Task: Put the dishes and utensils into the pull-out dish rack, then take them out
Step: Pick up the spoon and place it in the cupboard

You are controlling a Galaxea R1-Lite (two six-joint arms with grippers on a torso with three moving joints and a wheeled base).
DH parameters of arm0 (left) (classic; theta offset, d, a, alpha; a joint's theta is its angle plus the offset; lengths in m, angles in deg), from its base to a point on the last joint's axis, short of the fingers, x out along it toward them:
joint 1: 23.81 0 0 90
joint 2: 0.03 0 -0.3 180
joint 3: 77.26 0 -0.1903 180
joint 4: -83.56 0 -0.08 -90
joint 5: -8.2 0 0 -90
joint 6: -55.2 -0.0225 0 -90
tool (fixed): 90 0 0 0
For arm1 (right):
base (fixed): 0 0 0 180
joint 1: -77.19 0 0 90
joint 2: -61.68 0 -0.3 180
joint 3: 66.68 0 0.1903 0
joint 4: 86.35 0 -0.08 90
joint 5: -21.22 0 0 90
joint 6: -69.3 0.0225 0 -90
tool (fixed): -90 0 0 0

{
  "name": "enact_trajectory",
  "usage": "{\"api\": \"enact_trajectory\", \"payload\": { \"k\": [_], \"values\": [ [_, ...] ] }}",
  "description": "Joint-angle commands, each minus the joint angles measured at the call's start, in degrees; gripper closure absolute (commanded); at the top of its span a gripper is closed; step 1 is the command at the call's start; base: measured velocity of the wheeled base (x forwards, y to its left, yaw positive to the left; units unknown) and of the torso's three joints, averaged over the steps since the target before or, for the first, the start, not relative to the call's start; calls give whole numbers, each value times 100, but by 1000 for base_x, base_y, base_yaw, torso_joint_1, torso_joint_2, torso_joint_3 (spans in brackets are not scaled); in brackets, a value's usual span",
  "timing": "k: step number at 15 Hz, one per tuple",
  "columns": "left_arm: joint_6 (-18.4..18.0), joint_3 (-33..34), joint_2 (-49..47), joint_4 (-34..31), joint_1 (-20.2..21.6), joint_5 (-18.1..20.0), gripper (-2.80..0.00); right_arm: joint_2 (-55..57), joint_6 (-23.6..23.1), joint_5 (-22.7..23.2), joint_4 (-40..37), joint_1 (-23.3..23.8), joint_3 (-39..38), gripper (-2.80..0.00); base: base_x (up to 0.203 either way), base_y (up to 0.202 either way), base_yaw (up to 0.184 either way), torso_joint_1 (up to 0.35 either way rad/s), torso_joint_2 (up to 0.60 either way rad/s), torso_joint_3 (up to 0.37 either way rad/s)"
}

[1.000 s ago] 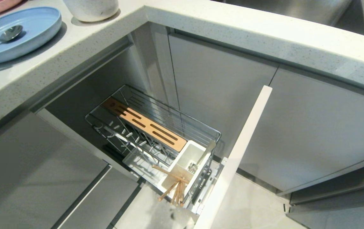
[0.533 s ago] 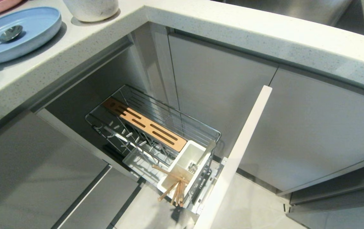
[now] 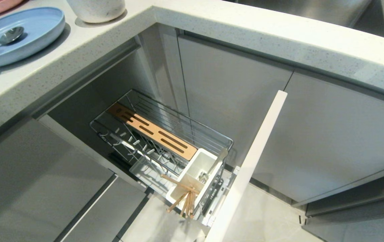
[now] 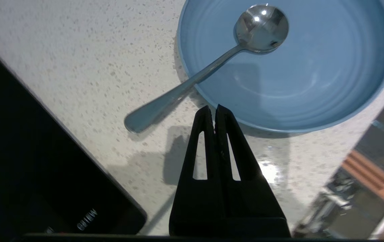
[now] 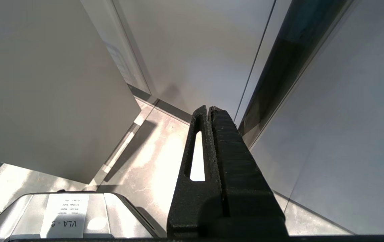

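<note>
At the table's left edge: your left claw, pinched empty, hangs above blue plate and spoon, both unloaded. Chopsticks remain in the rack caddy.

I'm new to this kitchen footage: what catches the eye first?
The pull-out dish rack stands open below the counter corner, with wooden chopsticks fanning from its white caddy. On the counter to the left, a spoon rests in the pale-blue plate, with the left claw shut above the plate's rim.
</note>
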Motion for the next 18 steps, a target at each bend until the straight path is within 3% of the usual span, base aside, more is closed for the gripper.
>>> {"api": "enact_trajectory", "payload": {
  "k": [1,3,9,18],
  "values": [
    [-392,-66,-267,-42,5,24,0,-24,1,0,1,-1,-9,0,0,0,0,0,0,0],
    [-487,-94,-326,9,3,89,0,-24,1,0,0,-10,-9,0,0,0,0,0,0,0],
    [-896,-104,-535,21,5,1003,0,-19,1,0,0,-1,-9,0,0,0,0,0,0,0],
    [-1001,-104,-837,99,16,1366,0,-24,1,0,4,-9,-9,0,0,0,0,0,0,0]
  ]
}}
